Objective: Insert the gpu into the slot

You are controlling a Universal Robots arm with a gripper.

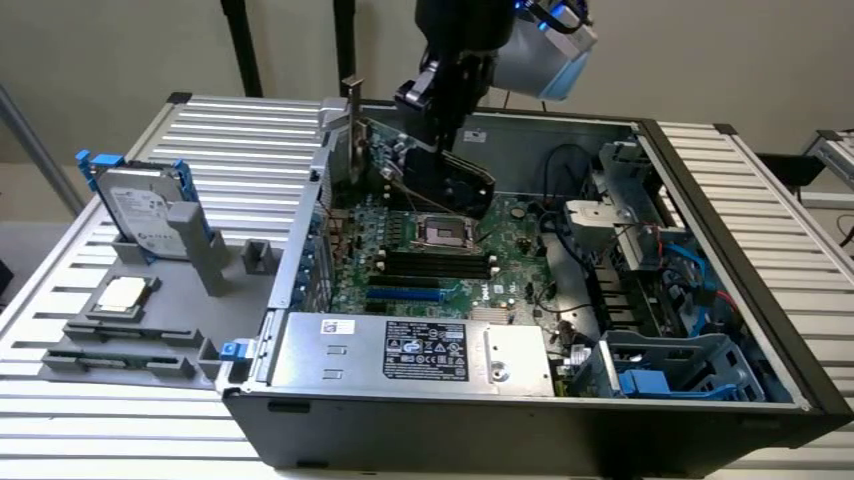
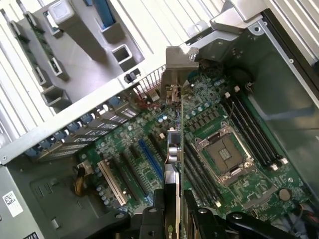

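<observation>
In the exterior view the arm reaches in from twelve o'clock over the open computer case [image 1: 534,430], and its gripper [image 1: 450,128] is clamped on the upper edge of the gpu [image 1: 457,172]. The card hangs tilted, with its metal bracket end toward ten o'clock and its far corner dipping toward four o'clock. It sits above the motherboard [image 1: 514,250], at twelve o'clock from the square silver socket [image 1: 447,232].

The slot [image 1: 404,294] lies flat on the board at seven o'clock from that socket, beyond the parallel black strips [image 1: 434,264]. It is bare: the gpu is well apart from it and not seated. At six o'clock from the slot sits the silver power supply [image 1: 414,350]. Outside the case, at nine o'clock, a hard drive [image 1: 140,208] with blue rails stands upright in a grey holder [image 1: 134,340] on the slatted table [image 1: 254,150].

In the wrist view the gpu [image 2: 175,144] shows edge-on as a thin line, pinched by the gripper [image 2: 173,211], whose black fingers [image 2: 152,219] press on both faces. The blue slot [image 2: 149,158] runs alongside the card's edge, and the socket [image 2: 225,153] lies on the card's other side
</observation>
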